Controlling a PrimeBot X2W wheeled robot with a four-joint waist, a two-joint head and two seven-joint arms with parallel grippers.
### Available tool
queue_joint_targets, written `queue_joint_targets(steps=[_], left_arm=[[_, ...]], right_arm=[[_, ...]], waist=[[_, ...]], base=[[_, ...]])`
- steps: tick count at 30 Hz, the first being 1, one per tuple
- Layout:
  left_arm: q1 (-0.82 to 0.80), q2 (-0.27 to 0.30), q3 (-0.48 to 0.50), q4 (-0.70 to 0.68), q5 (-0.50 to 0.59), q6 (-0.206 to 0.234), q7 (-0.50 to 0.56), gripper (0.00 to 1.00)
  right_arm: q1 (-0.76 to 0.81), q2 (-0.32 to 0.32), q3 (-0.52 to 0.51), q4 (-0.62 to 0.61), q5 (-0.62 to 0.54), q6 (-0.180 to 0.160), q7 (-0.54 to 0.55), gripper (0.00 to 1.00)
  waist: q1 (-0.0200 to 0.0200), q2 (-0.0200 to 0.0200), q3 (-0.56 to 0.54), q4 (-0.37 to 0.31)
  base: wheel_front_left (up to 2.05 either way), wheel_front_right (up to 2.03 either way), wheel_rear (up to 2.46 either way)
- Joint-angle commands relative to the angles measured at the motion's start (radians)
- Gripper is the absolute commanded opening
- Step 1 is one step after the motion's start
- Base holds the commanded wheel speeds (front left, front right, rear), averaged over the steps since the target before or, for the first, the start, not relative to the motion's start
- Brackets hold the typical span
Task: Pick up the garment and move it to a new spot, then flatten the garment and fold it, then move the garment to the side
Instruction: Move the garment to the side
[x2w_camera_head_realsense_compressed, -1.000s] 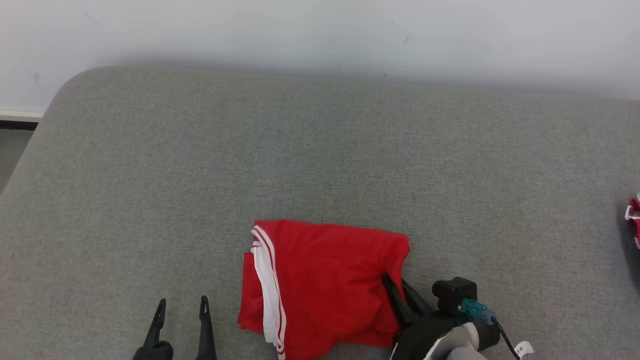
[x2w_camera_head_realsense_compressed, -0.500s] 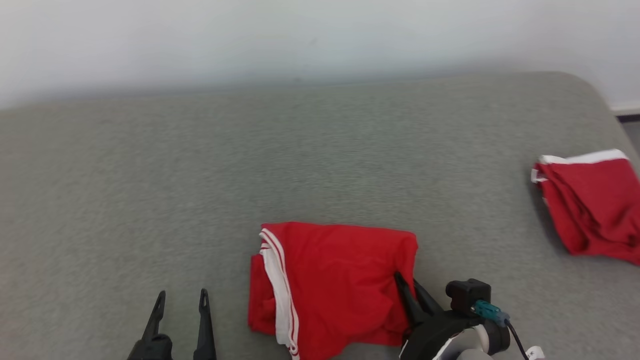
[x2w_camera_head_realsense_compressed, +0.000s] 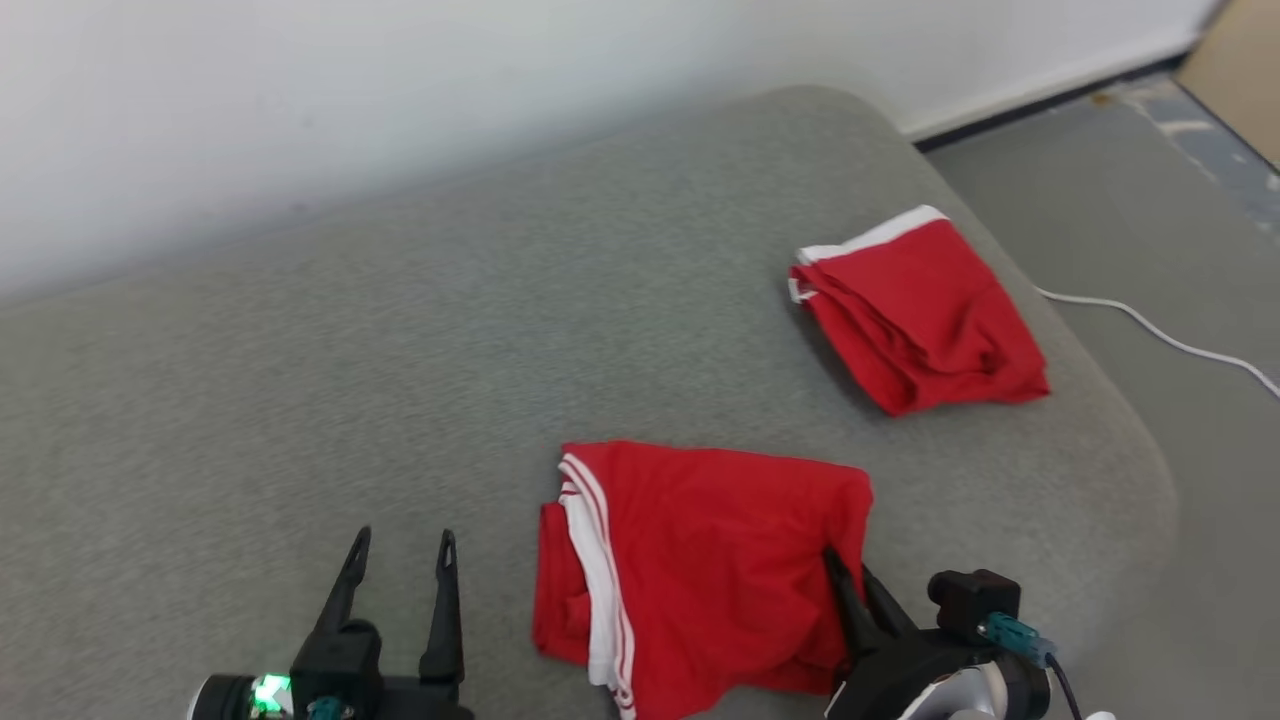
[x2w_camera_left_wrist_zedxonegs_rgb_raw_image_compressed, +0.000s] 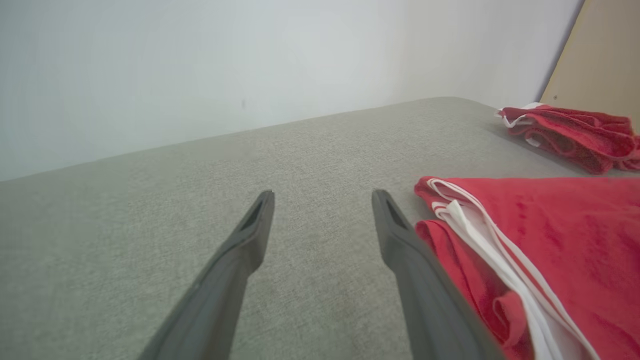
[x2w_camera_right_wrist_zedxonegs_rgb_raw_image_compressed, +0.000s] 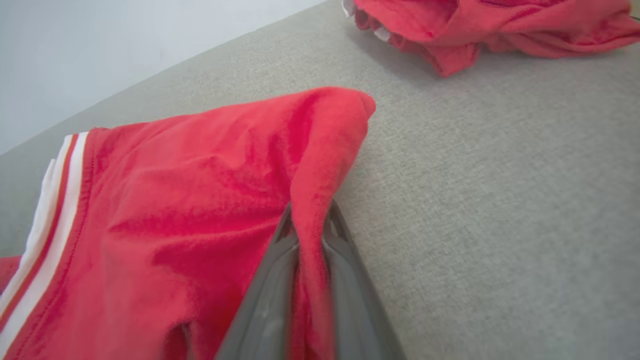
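Note:
A folded red garment (x2w_camera_head_realsense_compressed: 700, 560) with white stripes along its left edge lies on the grey cushion (x2w_camera_head_realsense_compressed: 400, 350) near the front. My right gripper (x2w_camera_head_realsense_compressed: 848, 568) is shut on the garment's right edge; in the right wrist view a ridge of red cloth (x2w_camera_right_wrist_zedxonegs_rgb_raw_image_compressed: 310, 235) is pinched between the two fingers. The garment (x2w_camera_left_wrist_zedxonegs_rgb_raw_image_compressed: 540, 250) also shows at the right of the left wrist view. My left gripper (x2w_camera_head_realsense_compressed: 400, 545) stands open over bare cushion to the garment's left, its fingers (x2w_camera_left_wrist_zedxonegs_rgb_raw_image_compressed: 250, 235) wide apart and holding nothing.
A second folded red garment (x2w_camera_head_realsense_compressed: 915, 310) with a white band lies at the cushion's far right corner, also seen as red cloth (x2w_camera_right_wrist_zedxonegs_rgb_raw_image_compressed: 480, 25) in the right wrist view. Beyond the cushion's right edge are grey floor and a white cable (x2w_camera_head_realsense_compressed: 1160, 335). A pale wall runs behind.
The head camera has swung right, bringing the second garment and the floor into view. The right gripper's fingers have closed on the garment's right edge. The left gripper stays open.

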Motion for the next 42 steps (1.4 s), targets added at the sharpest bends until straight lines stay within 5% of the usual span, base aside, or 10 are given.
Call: queue_joint_targets(steps=[1, 17, 25, 34, 35, 36, 37, 42], left_arm=[[-0.027, 0.002, -0.004, 0.011, 0.010, -0.010, -0.002, 1.00], [-0.035, 0.003, 0.005, -0.006, 0.031, -0.003, -0.002, 1.00], [-0.049, 0.010, 0.011, 0.005, 0.050, -0.001, -0.002, 1.00], [-0.070, 0.012, 0.006, 0.012, 0.051, 0.009, -0.002, 1.00], [-0.071, 0.013, 0.005, 0.012, 0.052, 0.009, -0.002, 1.00], [-0.072, 0.014, 0.007, 0.012, 0.053, 0.012, -0.002, 1.00], [-0.072, 0.015, 0.007, 0.012, 0.053, 0.012, -0.002, 1.00], [-0.074, 0.018, 0.013, 0.004, 0.053, 0.024, -0.002, 1.00]], right_arm=[[0.013, 0.000, -0.021, -0.013, 0.006, -0.003, -0.001, 0.00], [-0.116, -0.038, -0.028, -0.131, -0.019, -0.003, -0.001, 0.00], [-0.371, -0.197, -0.055, -0.071, -0.060, -0.003, -0.001, 0.00], [-0.595, -0.390, -0.158, 0.270, -0.160, -0.003, 0.000, 0.00], [-0.610, -0.406, -0.177, 0.307, -0.172, -0.003, 0.000, 0.04], [-0.623, -0.421, -0.187, 0.342, -0.200, -0.003, 0.002, 0.64], [-0.634, -0.433, -0.201, 0.377, -0.220, -0.003, 0.007, 1.00], [-0.671, -0.470, -0.307, 0.472, -0.314, -0.003, 0.000, 1.00]], waist=[[0.0000, -0.0001, 0.049, -0.106], [0.0000, -0.0001, 0.105, -0.058], [0.0000, -0.0001, 0.148, 0.026], [0.0000, -0.0001, 0.182, 0.144], [0.0000, -0.0001, 0.187, 0.155], [0.0000, -0.0001, 0.191, 0.164], [0.0000, -0.0001, 0.195, 0.174], [0.0000, -0.0001, 0.210, 0.201]], base=[[0.00, 0.00, 0.00], [0.00, 0.00, 0.00], [0.00, 0.00, 0.00], [0.00, 0.00, 0.00], [0.00, 0.00, 0.00], [0.00, 0.00, 0.00], [0.00, 0.00, 0.00], [0.00, 0.00, 0.00]])
